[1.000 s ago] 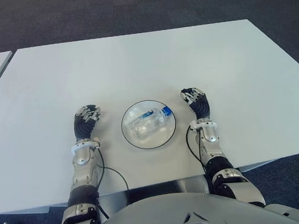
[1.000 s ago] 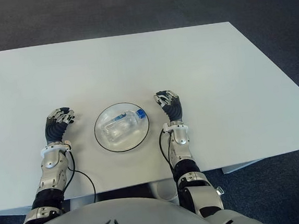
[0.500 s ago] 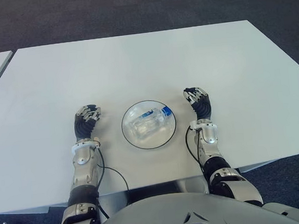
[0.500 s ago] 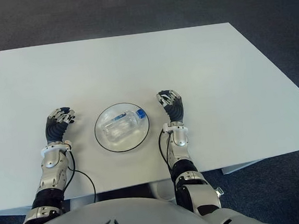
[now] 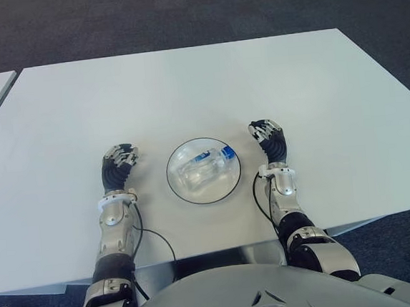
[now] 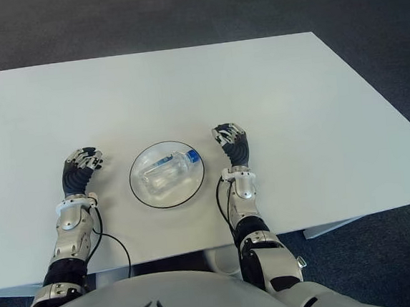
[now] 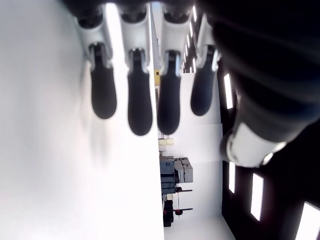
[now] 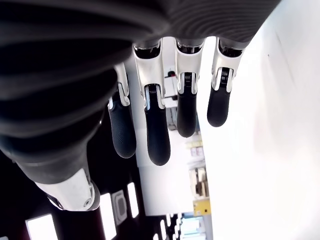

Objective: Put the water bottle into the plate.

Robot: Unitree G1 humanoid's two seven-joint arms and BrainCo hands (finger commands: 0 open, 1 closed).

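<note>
The wide white rectangular table carries a round clear glass plate. On it lies the clear plastic water bottle, blue cap toward 2 o'clock. Left hand at 9 o'clock and right hand at 3 o'clock have relaxed, empty fingers.

No readable text in any view.

The water bottle, lying in the plate, carries a blue-and-white label near its cap end, at about 12 o'clock from the plate's centre, but its print is too small to make out. The white table bears no marks or signs. The wrist views show only dark fingertips and a far-off room whose objects carry no legible lettering or numbers.
</note>
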